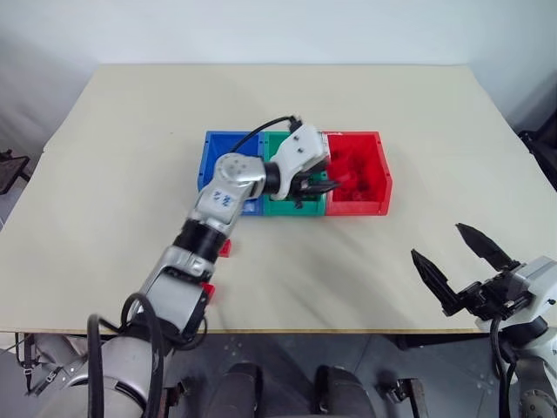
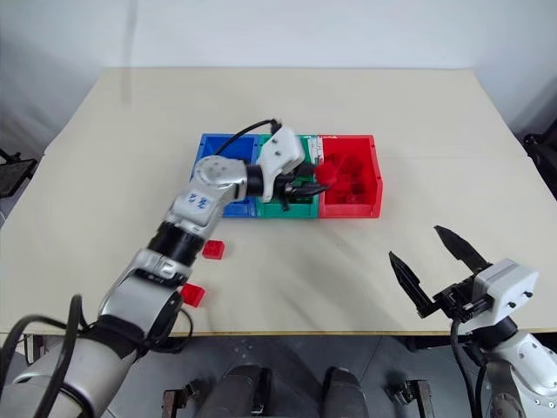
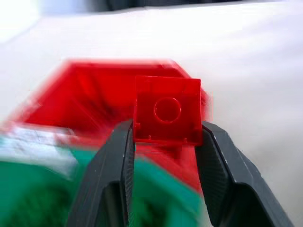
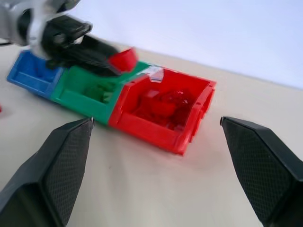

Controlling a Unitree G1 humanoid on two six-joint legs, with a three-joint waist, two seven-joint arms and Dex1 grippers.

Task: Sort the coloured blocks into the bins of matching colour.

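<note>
The three bins stand joined in a row at mid-table: blue (image 1: 223, 153), green (image 1: 278, 207) and red (image 1: 372, 174). My left gripper (image 2: 312, 183) reaches level over the green bin and is shut on a red block (image 3: 168, 111), which hangs at the red bin's left wall, also seen as the red block (image 4: 122, 58). Red pieces (image 4: 163, 105) lie inside the red bin. Two more red blocks lie on the table beside my left arm, one block (image 2: 213, 250) closer to the bins and another block (image 2: 192, 295) near the front edge. My right gripper (image 1: 439, 242) hovers open and empty at the front right.
The table's front edge (image 1: 348, 329) runs just below my right gripper. Bare tabletop (image 1: 287, 96) stretches behind the bins and to their right. A black cable (image 1: 261, 131) loops over the left wrist above the blue bin.
</note>
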